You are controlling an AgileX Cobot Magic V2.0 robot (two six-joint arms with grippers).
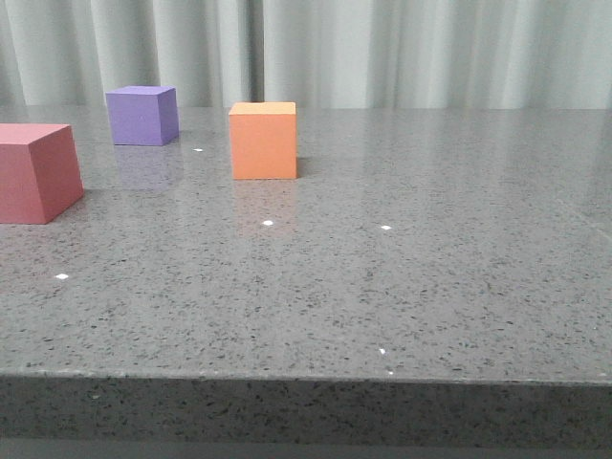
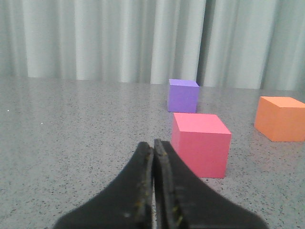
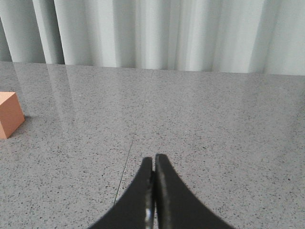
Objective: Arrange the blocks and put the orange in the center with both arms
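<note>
1. My left fingers (image 2: 153, 157) are pressed together tip to tip with nothing between them, hovering low over the speckled grey stone worktop (image 1: 402, 287).
2. My right fingers (image 3: 153, 167) are likewise closed against each other and hold nothing.
3. The plain matte red-pink cube (image 2: 200, 144) sits on the worktop just ahead of my left fingers and slightly to their right, apart from them.
4. The plain matte purple cube (image 2: 183, 95) stands farther out beyond the red-pink one, not touching it.
5. The plain matte orange cube (image 2: 280, 118) with sharp edges rests well off to the right of my left fingers, apart from both other cubes.
6. From my right fingers, that orange cube (image 3: 9, 114) lies ahead and far to the left, only partly in sight.
7. In the front view the three cubes sit in the left half of the worktop, the orange one nearest its middle, with pale pleated curtains (image 1: 402, 48) behind.
</note>
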